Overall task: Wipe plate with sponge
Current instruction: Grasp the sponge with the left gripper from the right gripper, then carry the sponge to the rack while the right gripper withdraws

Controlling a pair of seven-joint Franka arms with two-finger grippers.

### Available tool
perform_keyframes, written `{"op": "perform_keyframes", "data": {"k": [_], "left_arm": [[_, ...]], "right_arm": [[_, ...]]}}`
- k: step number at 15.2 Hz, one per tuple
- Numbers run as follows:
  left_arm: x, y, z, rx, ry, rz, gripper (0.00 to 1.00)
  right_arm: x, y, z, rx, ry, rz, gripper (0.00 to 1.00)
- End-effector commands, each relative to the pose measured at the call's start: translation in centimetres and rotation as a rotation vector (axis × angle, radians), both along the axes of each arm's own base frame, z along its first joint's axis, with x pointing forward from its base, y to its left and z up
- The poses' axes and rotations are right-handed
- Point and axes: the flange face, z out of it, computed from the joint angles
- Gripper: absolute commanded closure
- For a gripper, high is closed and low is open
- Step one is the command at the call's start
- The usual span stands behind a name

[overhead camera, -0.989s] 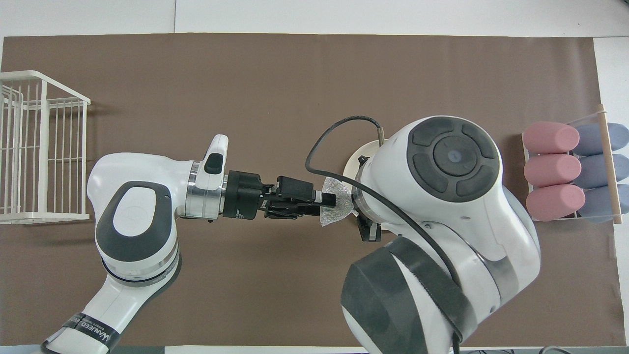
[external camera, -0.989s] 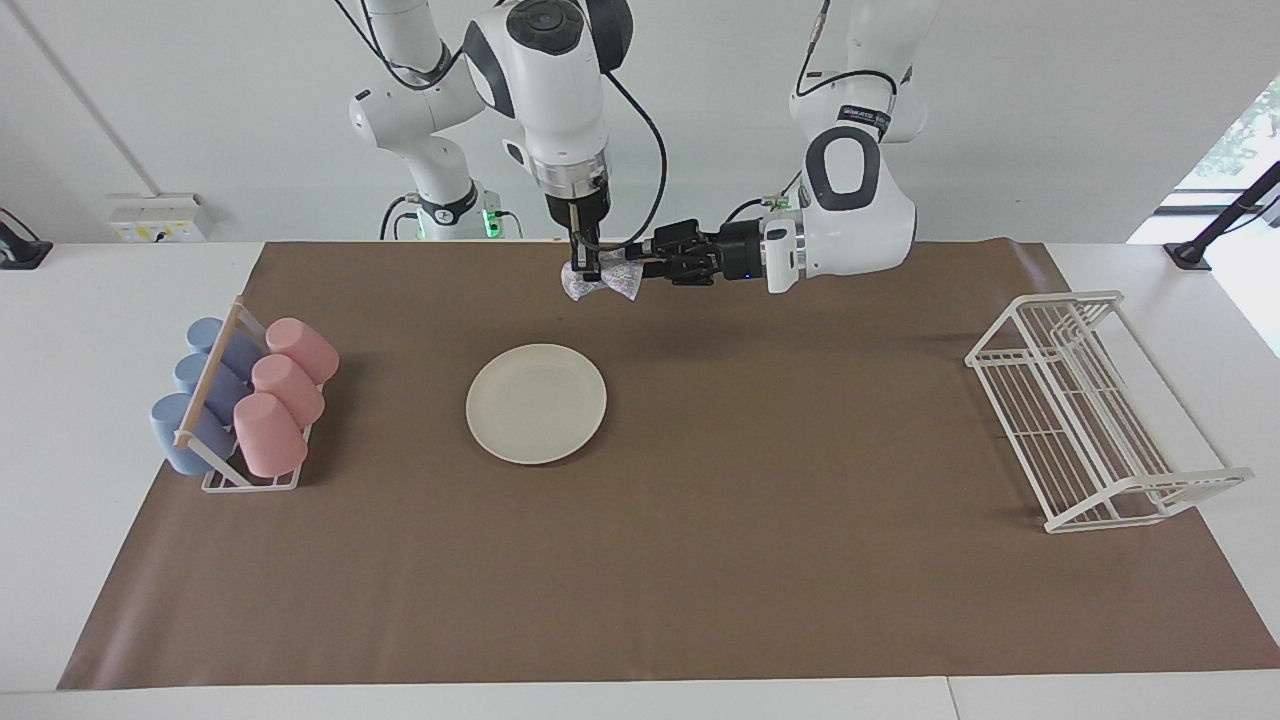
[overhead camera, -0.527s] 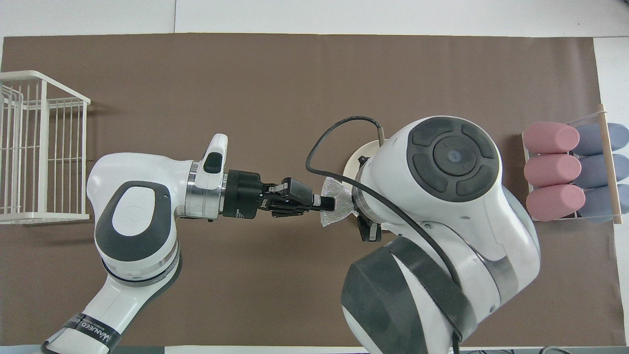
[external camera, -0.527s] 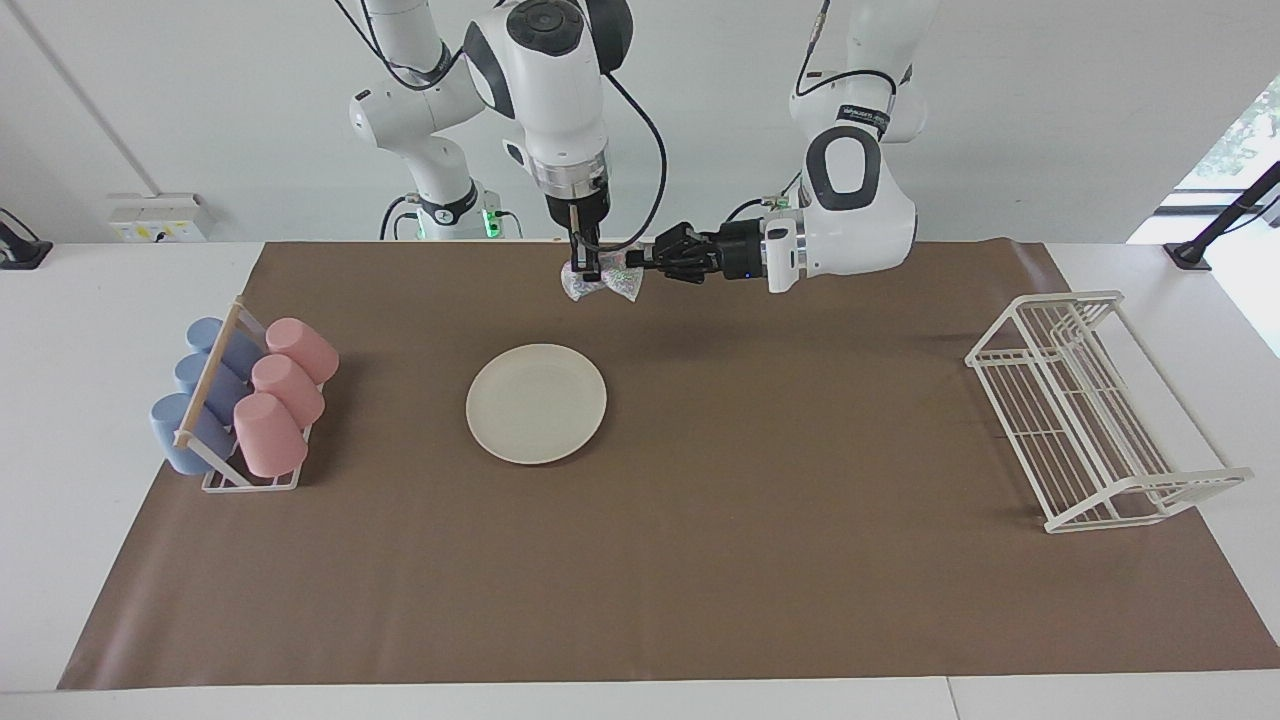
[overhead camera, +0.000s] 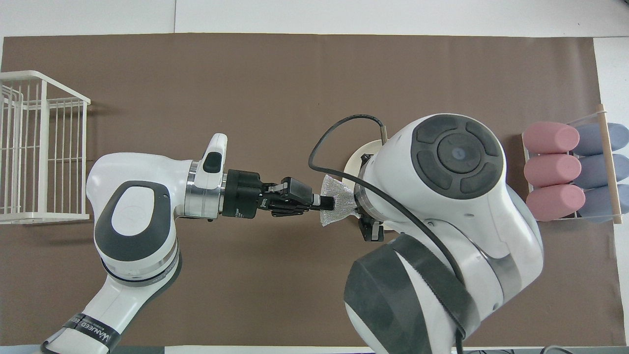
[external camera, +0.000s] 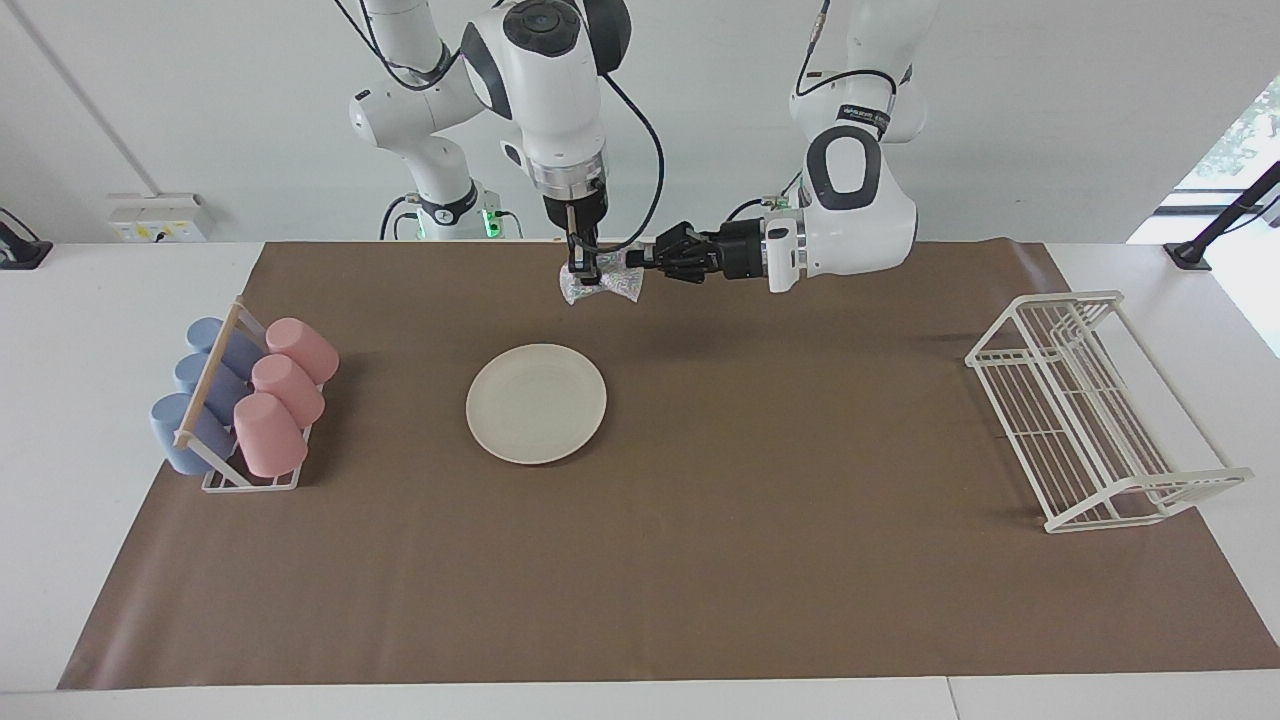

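Two grippers are meeting at upper centre: my left gripper (external camera: 634, 268) is pinching the crumpled glittery sponge (external camera: 603, 283); I cannot tell the right gripper's (external camera: 580, 264) grip.

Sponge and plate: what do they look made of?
Sponge: silvery glittery mesh or foil-like fabric, soft; it crumples and sags where it hangs above the mat. Plate: cream, smooth matte, no glare; probably plastic or melamine, possibly ceramic.
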Motion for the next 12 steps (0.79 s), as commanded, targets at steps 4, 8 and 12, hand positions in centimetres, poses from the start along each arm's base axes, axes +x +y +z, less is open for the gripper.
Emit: {"op": "perform_keyframes", "data": {"k": [4,8,12], "left_arm": [[0.8,2.5,0.8,-0.04,-0.002,0.006,1.0],[2.0,6.4,1.6,0.038,-0.014,0.015,1.0],[3.9,10.0,4.9,0.239,-0.007,0.033,1.0]], "right_arm": [[1.0,-5.7,2.2,0.003,-0.027,0.074,0.0],[2.3,-13.3,0.8,0.0,0.049,0.304,0.0],[4.0,-21.0,0.6,0.032,0.043,0.52,0.0]]}}
